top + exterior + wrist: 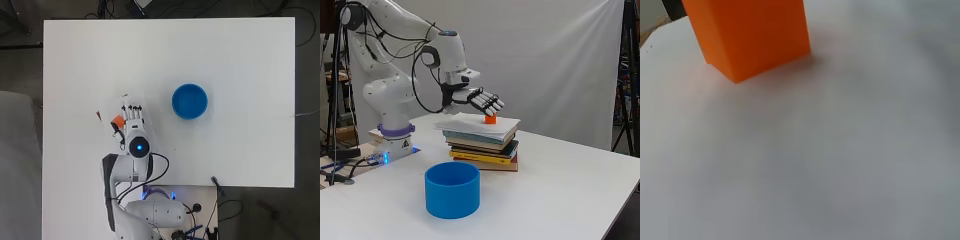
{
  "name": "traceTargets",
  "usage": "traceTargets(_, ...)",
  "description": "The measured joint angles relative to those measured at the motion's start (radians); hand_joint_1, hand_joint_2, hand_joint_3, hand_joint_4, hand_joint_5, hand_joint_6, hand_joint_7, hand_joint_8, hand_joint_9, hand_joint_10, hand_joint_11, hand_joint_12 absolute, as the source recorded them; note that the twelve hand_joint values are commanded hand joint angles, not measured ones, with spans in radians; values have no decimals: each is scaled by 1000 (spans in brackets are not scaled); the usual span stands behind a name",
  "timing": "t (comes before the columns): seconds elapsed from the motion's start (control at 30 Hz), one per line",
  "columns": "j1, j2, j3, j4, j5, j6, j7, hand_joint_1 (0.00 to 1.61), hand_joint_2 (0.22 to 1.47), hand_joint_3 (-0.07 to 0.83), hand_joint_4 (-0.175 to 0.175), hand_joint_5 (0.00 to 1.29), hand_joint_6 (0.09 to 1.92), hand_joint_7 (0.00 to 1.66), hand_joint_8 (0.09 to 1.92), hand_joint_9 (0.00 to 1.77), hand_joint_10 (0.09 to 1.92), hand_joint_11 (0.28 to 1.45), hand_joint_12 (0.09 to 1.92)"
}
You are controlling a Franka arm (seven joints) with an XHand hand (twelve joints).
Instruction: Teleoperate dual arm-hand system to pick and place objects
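A small orange block (490, 119) stands on the white top of a stack of books (482, 145). In the overhead view the orange block (118, 121) peeks out at the left of the hand (133, 115). The black and white hand (481, 100) hovers just above the block with its fingers stretched out and slightly drooping, holding nothing. Up close, the wrist view shows the orange block (753, 36) on the white surface. A blue bowl (190, 101) sits on the table to the right of the stack, and in the side view the blue bowl (452, 189) is nearest the camera.
The stack of books (125, 112) lies at the table's left middle, right in front of the arm's base. Cables and a dark pen-like thing (216, 183) lie at the table's near edge by the base. The white table (240, 60) spreads beyond the bowl.
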Motion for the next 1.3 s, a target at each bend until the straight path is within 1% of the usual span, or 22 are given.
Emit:
traceTargets(0.13,2,29,-14,28,-19,-94,4,491,1014,2,82,345,87,330,87,420,87,485,87)
traceTargets(0.23,8,48,-26,60,-23,-156,-42,505,1018,3,77,318,87,316,87,394,87,473,87)
traceTargets(0.47,14,93,-8,87,-32,-200,-76,509,1023,3,57,331,87,340,87,418,87,475,87)
traceTargets(0.5,14,107,-4,90,-31,-198,-82,534,1039,5,71,419,87,419,87,483,87,493,87)
traceTargets(0.53,14,122,0,91,-30,-195,-89,827,1082,0,27,596,451,583,436,660,371,604,87)
traceTargets(0.57,15,137,5,92,-26,-188,-95,1007,1147,4,-53,688,765,670,947,830,985,676,599)
traceTargets(0.6,16,146,9,91,-18,-178,-107,1009,1189,6,6,725,1025,772,1386,1028,1420,799,1166)
traceTargets(0.63,17,148,9,85,-6,-165,-128,960,1225,7,74,711,1217,779,1656,1096,1670,844,1529)
traceTargets(0.67,17,147,2,79,8,-152,-160,1012,1271,8,-5,658,1375,718,1701,1087,1800,826,1726)
traceTargets(0.7,18,147,-10,74,21,-142,-201,1061,1303,7,-79,615,1474,668,1693,1065,1865,802,1824)
traceTargets(0.73,18,148,-23,72,28,-139,-250,1091,1323,6,-126,586,1531,635,1678,1032,1895,775,1865)
traceTargets(0.8,19,147,-40,83,29,-148,-337,1120,1335,1,-164,571,1565,615,1651,993,1916,749,1888)
traceTargets(0.87,20,142,-47,103,27,-160,-392,1138,1328,-2,-173,573,1495,652,1661,971,1920,738,1882)
traceTargets(0.93,22,132,-56,132,29,-181,-384,1114,1320,-1,-83,537,1529,710,1546,826,1657,596,1552)
traceTargets(1.0,22,121,-70,168,30,-205,-328,1118,1305,-1,-68,529,1532,760,1460,800,1435,549,1283)
traceTargets(1.03,21,119,-76,192,26,-216,-292,1126,1300,-1,-81,528,1518,776,1448,812,1388,551,1232)
traceTargets(1.1,18,118,-86,247,8,-239,-202,1153,1298,0,-144,517,1463,791,1480,848,1379,559,1251)
traceTargets(1.13,16,122,-92,278,-6,-257,-153,1157,1302,1,-160,504,1453,787,1502,858,1390,561,1263)
traceTargets(1.2,11,151,-111,355,-36,-286,-70,1241,1255,-4,-63,531,767,770,1418,875,1441,560,1282)
traceTargets(1.23,8,170,-121,393,-52,-296,-40,1264,1239,-2,-38,591,473,771,1397,908,1490,574,1324)
traceTargets(1.27,3,189,-132,429,-74,-304,-8,1277,1230,-1,-26,644,275,772,1389,942,1545,592,1373)
traceTargets(1.3,-1,206,-146,458,-96,-312,26,1283,1226,0,-21,682,158,773,1390,972,1606,611,1421)
